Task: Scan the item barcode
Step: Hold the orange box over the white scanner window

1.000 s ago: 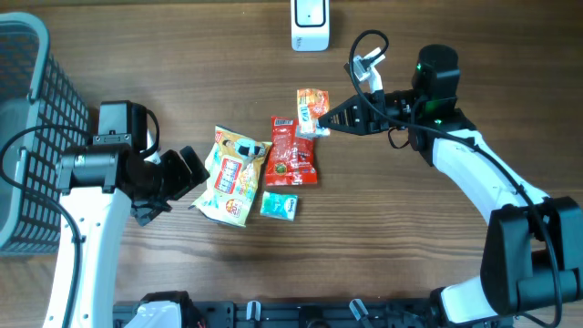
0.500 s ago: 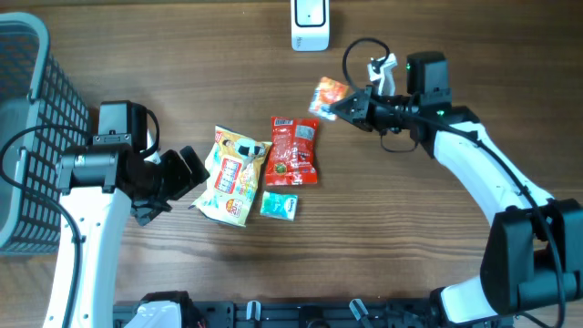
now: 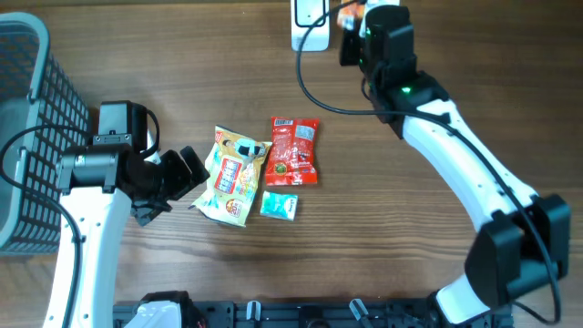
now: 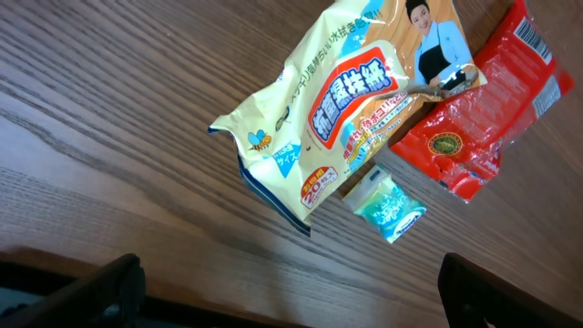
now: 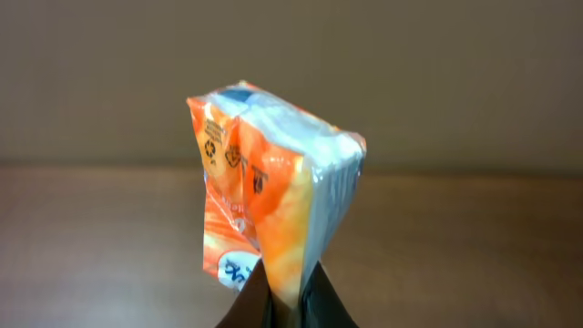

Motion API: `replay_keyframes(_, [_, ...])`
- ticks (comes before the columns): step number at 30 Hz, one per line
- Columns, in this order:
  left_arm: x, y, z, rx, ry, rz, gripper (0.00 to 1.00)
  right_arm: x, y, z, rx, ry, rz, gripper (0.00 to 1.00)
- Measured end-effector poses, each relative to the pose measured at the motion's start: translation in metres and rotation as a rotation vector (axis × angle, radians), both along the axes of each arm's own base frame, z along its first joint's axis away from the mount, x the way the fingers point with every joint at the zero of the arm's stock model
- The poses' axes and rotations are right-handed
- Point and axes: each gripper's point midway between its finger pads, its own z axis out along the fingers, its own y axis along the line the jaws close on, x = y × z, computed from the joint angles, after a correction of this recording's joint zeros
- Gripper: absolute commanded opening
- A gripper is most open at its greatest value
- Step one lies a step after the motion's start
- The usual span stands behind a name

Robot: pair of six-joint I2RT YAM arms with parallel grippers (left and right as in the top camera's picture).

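My right gripper point(image 3: 350, 20) is shut on a small orange packet point(image 3: 348, 13), lifted beside the white scanner point(image 3: 308, 18) at the table's far edge. The right wrist view has the orange packet point(image 5: 273, 196) standing upright, its lower edge pinched in my right gripper point(image 5: 288, 302). My left gripper point(image 3: 189, 173) stands open, well above the table just left of a yellow snack bag point(image 3: 232, 175). From the left wrist view the yellow bag point(image 4: 351, 100) lies ahead of the left gripper point(image 4: 291, 305), nothing between the fingers.
A red packet point(image 3: 293, 150) and a small teal packet point(image 3: 279, 205) lie right of the yellow bag; both also appear in the left wrist view, red packet point(image 4: 483, 105) and teal packet point(image 4: 387, 205). A dark mesh basket point(image 3: 27, 137) stands at the left edge.
The right arm has lifted the orange packet off the table beside the red packet and carried it up to the far edge next to the scanner. The left arm has not moved.
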Motion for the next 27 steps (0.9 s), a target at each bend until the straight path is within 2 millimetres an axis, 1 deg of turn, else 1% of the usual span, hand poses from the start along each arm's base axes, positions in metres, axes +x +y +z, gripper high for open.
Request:
replay_keyframes(1, [0.000,0.000,0.000,0.000,0.000,0.000,1.00,0.007,0.002,0.001,0.007,-0.030,-0.005,0.04])
replay_keyframes(2, [0.000,0.000,0.000,0.000,0.001,0.000,1.00,0.012,0.004,-0.002,0.009,-0.043,-0.008,0.04])
replay_keyframes(5, [0.000,0.000,0.000,0.000,0.002,0.000,1.00,0.029,0.008,-0.027,-0.025,-0.017,-0.012,0.05])
replay_keyframes(7, [0.000,0.000,0.000,0.000,0.001,0.000,1.00,0.044,0.013,-0.036,-0.070,-0.010,-0.010,0.04])
replay_keyframes(9, [0.000,0.000,0.000,0.000,0.001,0.000,1.00,0.059,0.020,-0.039,-0.118,-0.019,-0.006,0.05])
replay_keyframes(10, [0.000,0.000,0.000,0.000,0.001,0.000,1.00,0.070,0.025,-0.037,-0.148,-0.038,-0.004,0.04])
replay_keyframes(14, [0.000,0.000,0.000,0.000,0.002,0.000,1.00,0.089,0.038,-0.035,-0.224,-0.092,-0.002,0.05])
replay_keyframes(15, [0.000,0.000,0.000,0.000,0.002,0.000,1.00,0.092,0.040,-0.036,-0.245,-0.106,0.000,0.05])
replay_keyframes(17, [0.000,0.000,0.000,0.000,0.002,0.000,1.00,0.095,0.043,-0.048,-0.315,-0.104,0.015,0.05])
replay_keyframes(18, [0.000,0.000,0.000,0.000,0.002,0.000,1.00,0.097,0.044,-0.064,-0.344,-0.083,0.025,0.05])
replay_keyframes(23, [0.000,0.000,0.000,0.000,0.002,0.000,1.00,0.101,0.046,-0.094,-0.425,-0.053,0.053,0.05])
replay_keyframes(25, [0.000,0.000,0.000,0.000,0.002,0.000,1.00,0.101,0.047,-0.096,-0.432,-0.055,0.060,0.05])
replay_keyframes(27, [0.000,0.000,0.000,0.000,0.002,0.000,1.00,0.104,0.048,-0.088,-0.425,-0.087,0.054,0.04])
